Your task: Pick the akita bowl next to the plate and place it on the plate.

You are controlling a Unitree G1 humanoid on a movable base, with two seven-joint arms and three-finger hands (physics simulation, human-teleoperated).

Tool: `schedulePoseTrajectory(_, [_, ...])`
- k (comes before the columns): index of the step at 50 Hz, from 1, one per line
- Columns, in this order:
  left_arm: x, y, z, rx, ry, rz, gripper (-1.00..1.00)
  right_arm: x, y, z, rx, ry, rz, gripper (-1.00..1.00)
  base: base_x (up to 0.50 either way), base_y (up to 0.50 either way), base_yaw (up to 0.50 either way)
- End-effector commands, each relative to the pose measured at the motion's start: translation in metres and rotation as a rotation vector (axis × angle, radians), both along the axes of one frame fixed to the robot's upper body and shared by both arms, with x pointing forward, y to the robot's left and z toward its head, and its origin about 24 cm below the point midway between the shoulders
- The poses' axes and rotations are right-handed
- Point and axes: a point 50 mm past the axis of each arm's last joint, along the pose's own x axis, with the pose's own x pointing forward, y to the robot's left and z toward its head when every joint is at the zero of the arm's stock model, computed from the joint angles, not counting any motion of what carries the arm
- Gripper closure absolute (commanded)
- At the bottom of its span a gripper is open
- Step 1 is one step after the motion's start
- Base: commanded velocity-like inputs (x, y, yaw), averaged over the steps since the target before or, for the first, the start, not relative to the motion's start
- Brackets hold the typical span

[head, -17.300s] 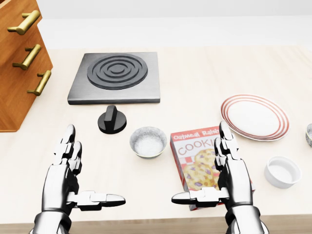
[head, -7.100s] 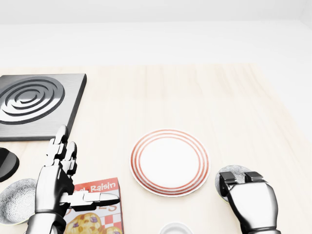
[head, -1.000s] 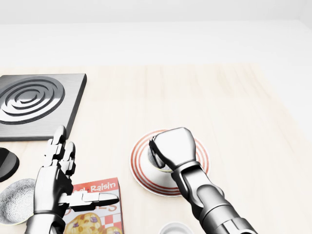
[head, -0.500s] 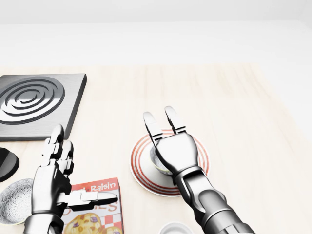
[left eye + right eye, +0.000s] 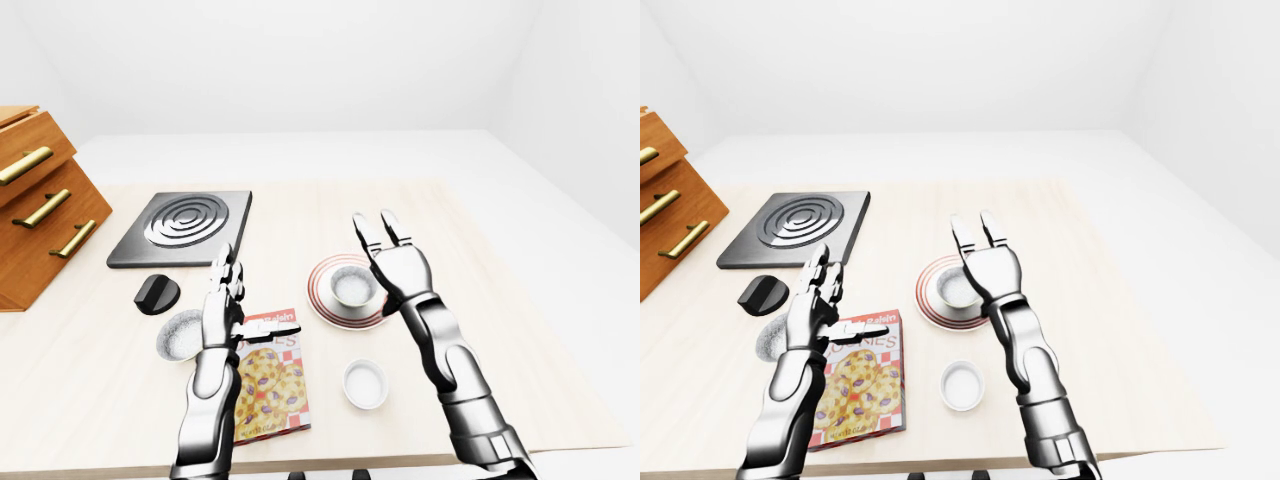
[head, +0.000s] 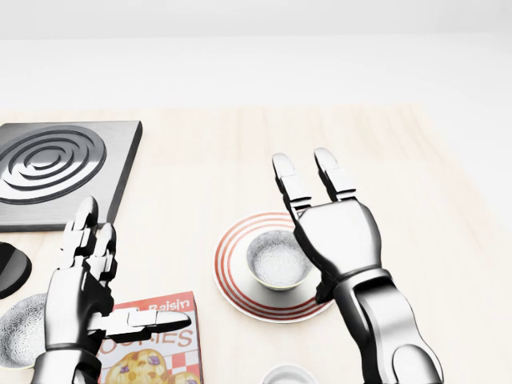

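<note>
akita bowl point(image 6: 278, 260) sits upright on the plate point(image 6: 232, 276) | right hand point(image 6: 332, 232) just right of it, fingers spread, holding nothing | left hand point(image 6: 80, 292) open, farther off

The akita bowl point(image 6: 278, 261) is sitting upright on the plate point(image 6: 234, 282), inside its red rings, and the right hand point(image 6: 334, 228) is hovering just beside it at the right, fingers point(image 6: 291, 186) spread and pointing up the view, gripping nothing. Lower left, the left hand point(image 6: 78, 290) is floating with its fingers spread too, thumb reaching over the cookie box point(image 6: 154, 349). A second speckled bowl point(image 6: 16, 331) is peeking in at the left edge, the stove burner plate point(image 6: 60, 166) is lying upper left, and a small white bowl point(image 6: 287, 374) is showing at the bottom, all on the pale wooden table point(image 6: 400, 176).
</note>
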Motion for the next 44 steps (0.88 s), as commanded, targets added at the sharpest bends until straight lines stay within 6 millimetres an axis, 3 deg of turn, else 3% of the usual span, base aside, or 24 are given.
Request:
schedulePoseTrajectory(1, [-0.001,0.0,0.002,-0.008,-0.005,0.0,-1.0,-0.015,-0.008,0.021,0.033,0.027,0.003,-1.0,0.0,0.0,0.0])
schedulePoseTrajectory(10, [-0.001,-0.001,0.004,-0.011,-0.002,-0.003,-1.0,-0.015,-0.014,0.027,0.016,0.02,-0.008,-1.0,0.0,0.0,0.0])
schedulePoseTrajectory(28, [-0.003,-0.001,0.003,-0.007,0.0,-0.005,-1.0,-0.037,-0.035,0.064,0.004,-0.022,-0.04,-1.0,0.0,0.0,0.0])
schedulePoseTrajectory(36, [-0.003,-0.001,0.005,-0.005,-0.001,-0.006,-1.0,-0.043,-0.047,0.07,0.015,-0.054,-0.074,-1.0,0.0,0.0,0.0])
schedulePoseTrajectory(44, [-0.007,-0.003,0.021,-0.014,-0.056,-0.016,-1.0,-0.054,-0.056,0.1,0.033,-0.159,-0.09,-1.0,0.0,0.0,0.0])
